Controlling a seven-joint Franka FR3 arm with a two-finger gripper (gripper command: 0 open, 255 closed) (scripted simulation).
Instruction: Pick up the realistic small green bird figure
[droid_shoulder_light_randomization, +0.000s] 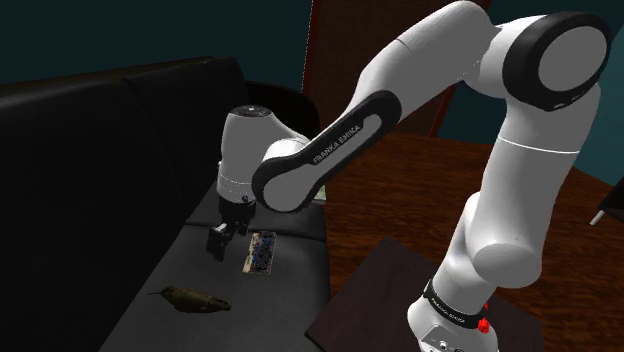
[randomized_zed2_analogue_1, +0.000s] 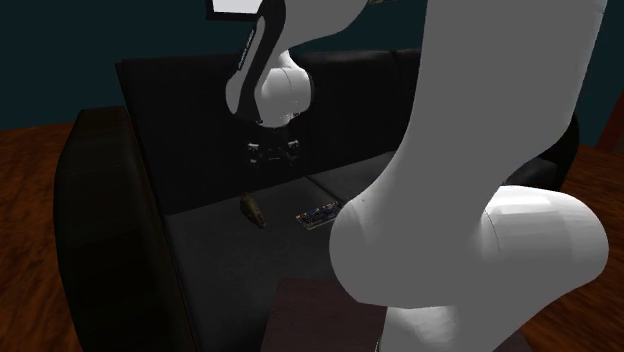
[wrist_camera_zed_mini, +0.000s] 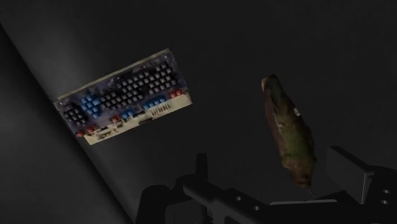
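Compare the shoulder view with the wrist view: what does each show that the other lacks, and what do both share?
Shoulder view adds: the white arm, its dark stand, the wooden floor and the sofa backrest. Wrist view adds: blue and red keys on the keyboard, mottled green-brown colouring on the bird. Shared: bird and keyboard lying apart on the dark sofa seat, open gripper above it.

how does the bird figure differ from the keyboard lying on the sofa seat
The bird figure is a rounded, tapering shape, mottled green and brown; the keyboard is a flat rectangle with dark, blue and red keys. The bird is narrower than the keyboard. Both lie apart on the dark sofa seat.
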